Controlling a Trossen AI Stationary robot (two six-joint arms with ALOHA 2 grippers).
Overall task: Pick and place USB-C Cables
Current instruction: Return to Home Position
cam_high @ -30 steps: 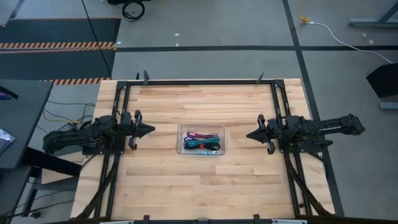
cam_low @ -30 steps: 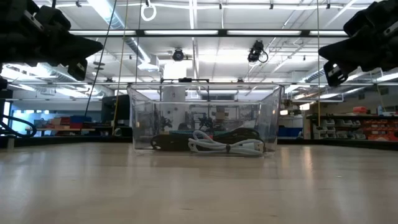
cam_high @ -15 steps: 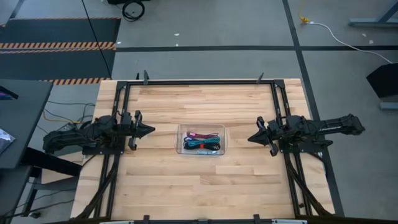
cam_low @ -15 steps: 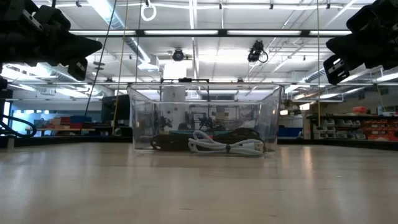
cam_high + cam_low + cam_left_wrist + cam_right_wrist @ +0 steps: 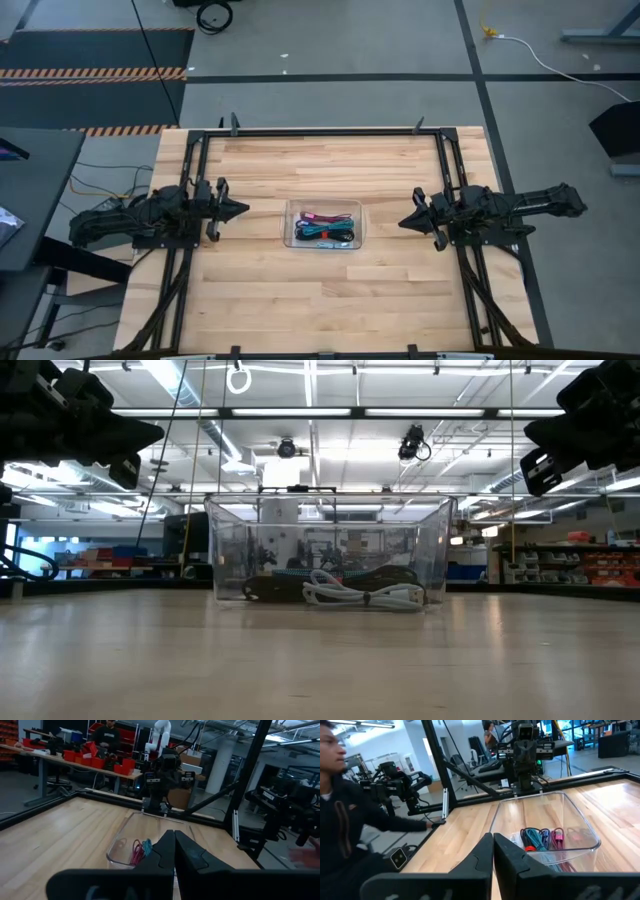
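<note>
Sorting looks done; step in hand is going to rest spot.
- USB-C cables: in clear tray, middle of surface.
- Left hand: left of tray, well apart, raised, fingers pressed together, holding nothing.
- Right hand: right of tray, same.
- Next, I think: small settle only, no touching tray.

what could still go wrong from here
1. A person reaches to the edge of the table; an arm swinging that way might strike them.
2. The clear bin sits unfixed between the left gripper and the right gripper; a stray swing could knock it and spill the cables.
</note>
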